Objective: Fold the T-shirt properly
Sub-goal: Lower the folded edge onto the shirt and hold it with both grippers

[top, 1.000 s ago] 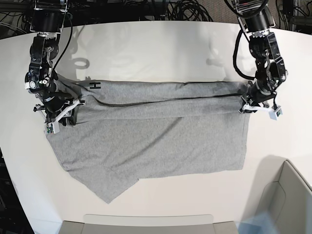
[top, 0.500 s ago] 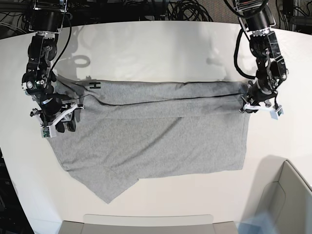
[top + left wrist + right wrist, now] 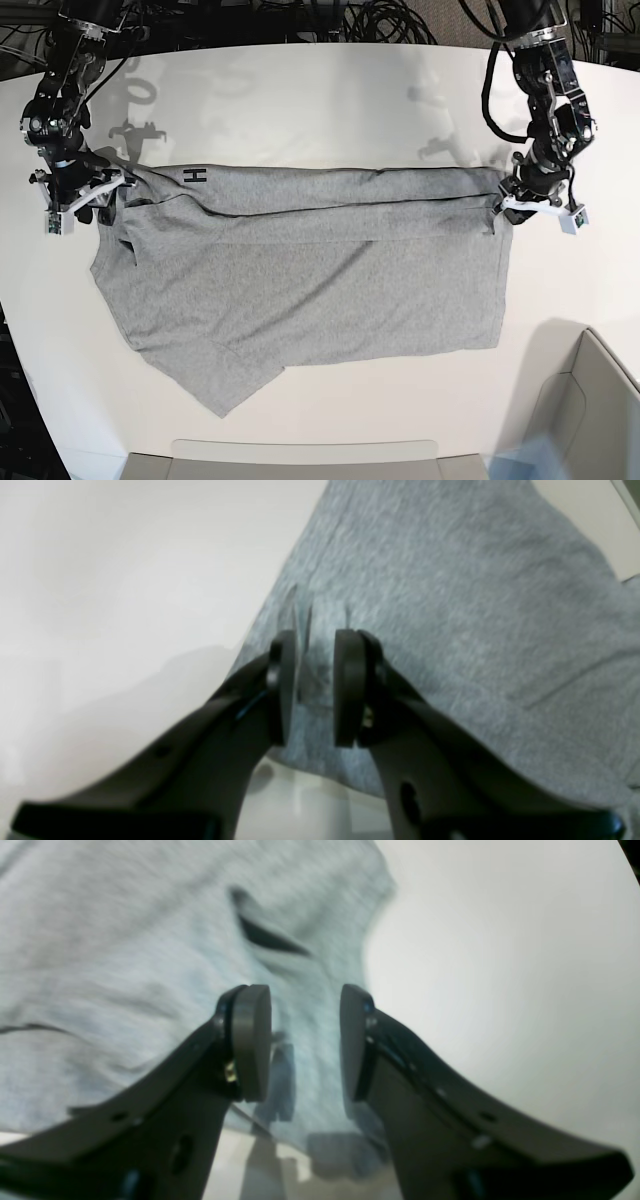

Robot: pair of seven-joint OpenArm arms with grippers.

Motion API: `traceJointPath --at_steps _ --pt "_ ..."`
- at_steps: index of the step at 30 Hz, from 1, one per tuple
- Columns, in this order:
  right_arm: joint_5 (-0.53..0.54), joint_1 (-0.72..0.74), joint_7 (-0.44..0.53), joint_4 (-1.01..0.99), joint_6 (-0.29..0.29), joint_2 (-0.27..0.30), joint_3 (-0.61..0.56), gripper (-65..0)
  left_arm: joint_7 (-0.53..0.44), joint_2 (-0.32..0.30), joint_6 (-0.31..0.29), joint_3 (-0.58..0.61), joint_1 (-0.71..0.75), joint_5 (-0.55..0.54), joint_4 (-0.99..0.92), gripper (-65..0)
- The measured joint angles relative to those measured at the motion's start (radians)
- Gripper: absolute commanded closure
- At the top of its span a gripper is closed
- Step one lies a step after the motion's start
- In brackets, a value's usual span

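Note:
The grey T-shirt lies spread across the white table, its far long edge folded over toward the front, with a black letter H showing near the left end. My left gripper hovers at the shirt's right end. In the left wrist view the left gripper is open by a narrow gap, with the T-shirt below it and nothing pinched. My right gripper is at the shirt's far left corner. Close up, the right gripper stands open over the T-shirt edge.
A grey bin stands at the front right corner. A flat grey tray edge runs along the front. Black cables pile up behind the table's far edge.
Both grippers have let go of the shirt and opened. The right arm lifted and drew back toward the far left; the shirt's left end is still rumpled. The left gripper rose slightly.

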Motion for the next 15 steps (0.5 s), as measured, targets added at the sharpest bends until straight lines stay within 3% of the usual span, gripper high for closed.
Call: traceJointPath --at_steps 2,4,6,9,15 --pt "-0.003 -0.013 -0.002 0.000 0.012 -0.017 0.039 -23.4 0.000 0.000 0.000 0.000 0.009 0.002 0.000 -14.8" --pt "0.000 -0.016 -0.013 -0.007 0.090 -0.026 0.087 -23.4 0.001 0.000 -0.004 0.000 0.017 -0.002 0.000 -14.8" --pt "-0.001 -0.005 -0.001 -0.041 0.124 -0.034 0.124 -23.4 0.000 0.000 -0.003 0.000 0.019 0.001 0.000 -14.9" --pt "-0.018 0.003 -0.007 -0.109 0.127 -0.039 0.142 -23.4 0.003 0.000 -0.001 0.001 0.018 0.002 0.000 -15.0" --pt "-0.018 0.005 -0.010 -0.144 0.133 -0.032 0.138 -23.4 0.097 0.000 0.000 0.002 0.013 0.003 0.000 -19.3"
